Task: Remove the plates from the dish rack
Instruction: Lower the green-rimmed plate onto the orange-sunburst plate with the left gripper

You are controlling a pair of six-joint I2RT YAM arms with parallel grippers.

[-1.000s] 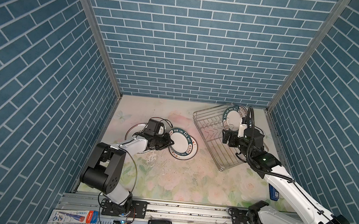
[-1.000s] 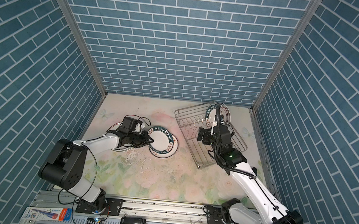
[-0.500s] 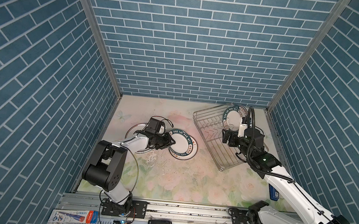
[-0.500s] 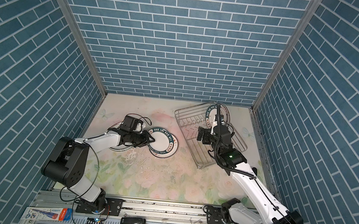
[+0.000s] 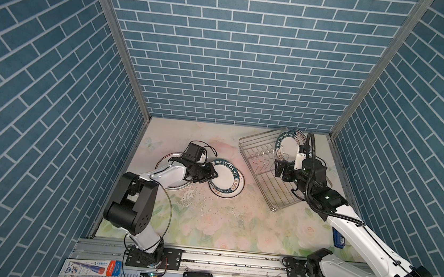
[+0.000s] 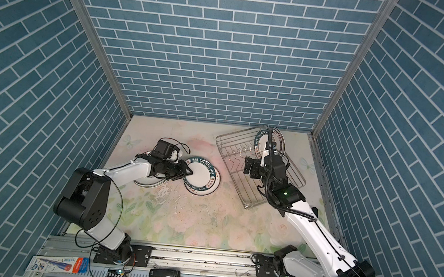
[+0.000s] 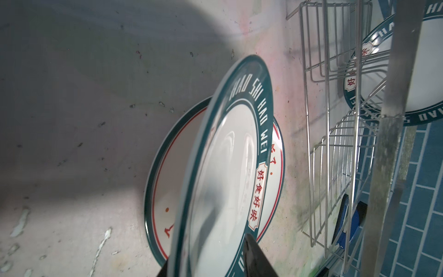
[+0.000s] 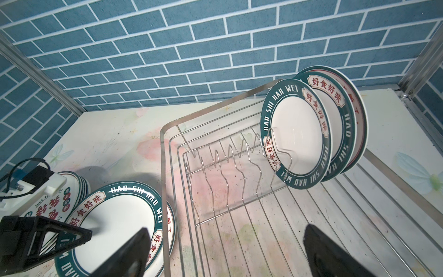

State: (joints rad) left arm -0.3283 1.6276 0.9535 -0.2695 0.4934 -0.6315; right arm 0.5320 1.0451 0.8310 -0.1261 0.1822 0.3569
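Left fingers (image 7: 254,260) apparently wider around plate (image 7: 227,167)

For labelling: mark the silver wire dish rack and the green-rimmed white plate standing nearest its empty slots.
Silver wire dish rack (image 8: 163,163): right wrist view, on its rim.
Green-rimmed white plate nearest the empty slots (image 8: 297,136): right wrist view, on its white centre.

Left arm stretches low; jaw state of the left gripper (image 5: 214,175) cannot be determined. Right arm reaches forward, right gripper (image 5: 278,170) pitched downward, jaws spread wide, empty.

plates (image 8: 302,134): glossy glazed white | dish rack (image 8: 164,172): shiny metal wire | tabletop (image 5: 221,222): matt, scuffed
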